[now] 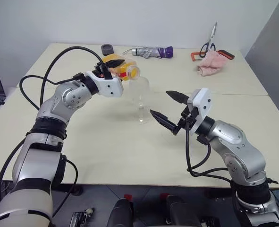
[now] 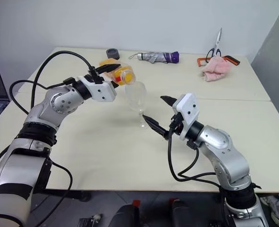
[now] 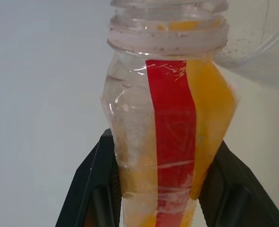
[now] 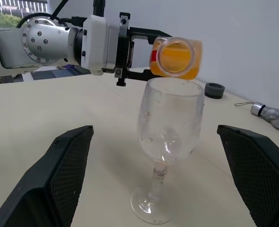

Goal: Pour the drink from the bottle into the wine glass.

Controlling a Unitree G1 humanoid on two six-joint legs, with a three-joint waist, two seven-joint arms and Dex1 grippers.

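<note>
Left gripper (image 1: 112,67) clamped on uncapped bottle (image 1: 122,68), tipped mouth-first over wine glass (image 4: 170,137) on desk (image 1: 106,142) | right gripper (image 1: 170,108) wide, empty, near stem | drink (image 4: 176,56) unpoured | glass likely fragile, top-heavy; steady by stem

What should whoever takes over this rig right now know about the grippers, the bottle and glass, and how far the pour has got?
Left gripper: shut on the small clear plastic bottle of orange drink, uncapped, tipped sideways, mouth at the glass rim.
Right gripper: open, holding nothing, beside the glass.
Clear stemmed wine glass: upright on the cream table, looks empty.
Done: bottle opened, lifted, tilted.
Left: tip further, pour, set bottle down.
</note>
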